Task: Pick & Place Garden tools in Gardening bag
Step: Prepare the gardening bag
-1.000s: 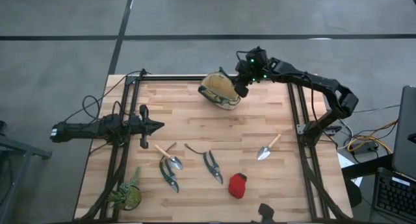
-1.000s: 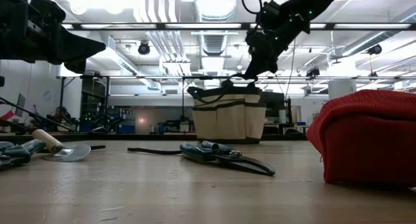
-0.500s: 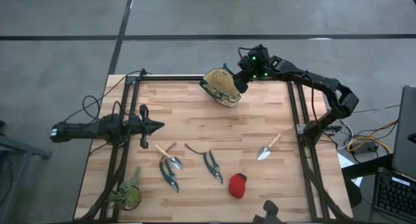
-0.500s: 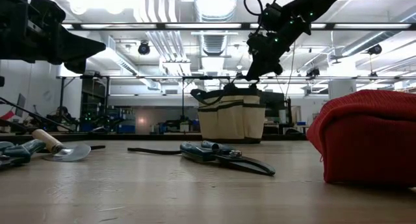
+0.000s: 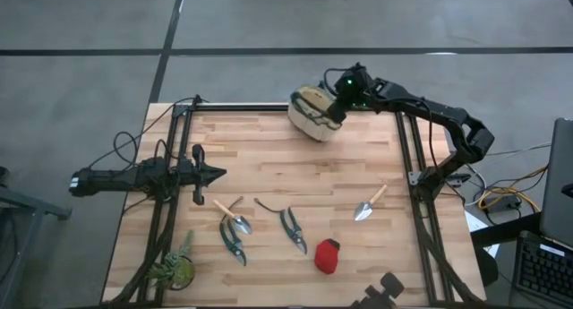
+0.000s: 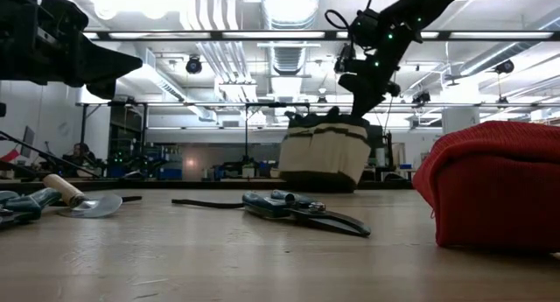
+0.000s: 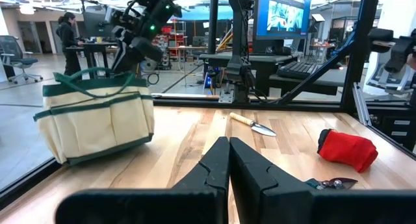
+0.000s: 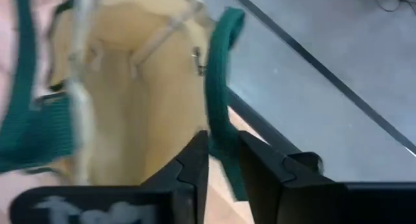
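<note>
The tan gardening bag [image 5: 313, 114] with dark green trim stands tilted at the table's far edge, also in the low view [image 6: 322, 155] and the left wrist view [image 7: 97, 123]. My right gripper [image 5: 337, 105] is above its right side, slightly open around its handle. My left gripper [image 5: 220, 174] is shut and empty at the table's left, clear of the tools. On the near half lie a trowel [image 5: 235, 219], two pruning shears [image 5: 233, 241] [image 5: 293, 229], the red item [image 5: 327, 255] and a second trowel [image 5: 368, 203]. My right gripper has the bag's dark green handle strap [image 8: 218, 141] between its two fingers. The fingers come from above, slanting in from the table's far right. The strap runs up taut from the bag's open top [image 8: 140, 87]. The bag hangs tilted below the fingers, with one bottom edge [image 6: 348, 188] on the table.
A green leafy plant [image 5: 175, 271] lies at the near left corner. Black frame rails run along the table's left [image 5: 170, 193], far [image 5: 242, 107] and right [image 5: 414, 166] edges. The middle of the wooden top [image 5: 295, 170] is bare.
My right gripper has gone toward the table's right edge and a little down, keeping the handle between its fingers. The bag has slid along the far edge toward the right and has tipped over from upright to tilted.
</note>
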You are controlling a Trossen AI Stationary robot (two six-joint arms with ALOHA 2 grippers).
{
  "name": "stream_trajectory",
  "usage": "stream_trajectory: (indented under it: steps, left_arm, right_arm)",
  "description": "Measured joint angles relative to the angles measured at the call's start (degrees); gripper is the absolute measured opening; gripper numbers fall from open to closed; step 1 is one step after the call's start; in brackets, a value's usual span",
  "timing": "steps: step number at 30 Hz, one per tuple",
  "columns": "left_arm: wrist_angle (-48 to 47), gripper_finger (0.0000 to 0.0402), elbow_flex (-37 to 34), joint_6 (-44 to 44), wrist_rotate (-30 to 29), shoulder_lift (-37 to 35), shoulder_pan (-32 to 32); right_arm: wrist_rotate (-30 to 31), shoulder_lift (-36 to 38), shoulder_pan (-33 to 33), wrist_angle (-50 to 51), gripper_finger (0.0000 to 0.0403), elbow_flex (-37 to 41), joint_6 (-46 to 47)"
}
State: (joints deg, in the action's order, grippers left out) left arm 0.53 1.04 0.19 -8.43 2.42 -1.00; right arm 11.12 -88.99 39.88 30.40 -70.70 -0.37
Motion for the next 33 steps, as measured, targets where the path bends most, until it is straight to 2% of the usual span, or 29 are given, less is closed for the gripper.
stream_trajectory:
  steps: [5,8,12,16,19,25,33]
  left_arm:
    - [0.0,0.0014,0.0,0.0,0.0,0.0,0.0]
    - [0.0,0.0014,0.0,0.0,0.0,0.0,0.0]
    - [0.0,0.0014,0.0,0.0,0.0,0.0,0.0]
    - [0.0,0.0014,0.0,0.0,0.0,0.0,0.0]
    - [0.0,0.0014,0.0,0.0,0.0,0.0,0.0]
    - [0.0,0.0014,0.0,0.0,0.0,0.0,0.0]
    - [0.0,0.0014,0.0,0.0,0.0,0.0,0.0]
  right_arm:
    - [-9.5,-0.1,0.0,0.4,0.0127,0.2,-1.0]
    - [-9.2,-0.1,-0.3,0.5,0.0157,0.2,-1.1]
    - [-4.9,0.1,-0.2,0.8,0.0196,0.2,-1.8]
    - [-4.5,1.3,-0.2,0.7,0.0219,0.1,-1.9]
    - [-6.0,2.5,-0.7,0.7,0.0228,0.1,-2.1]
    - [-15.0,5.6,-5.0,0.5,0.0233,0.4,-10.4]
    - [-15.8,4.0,-13.1,0.1,0.022,3.4,-20.7]
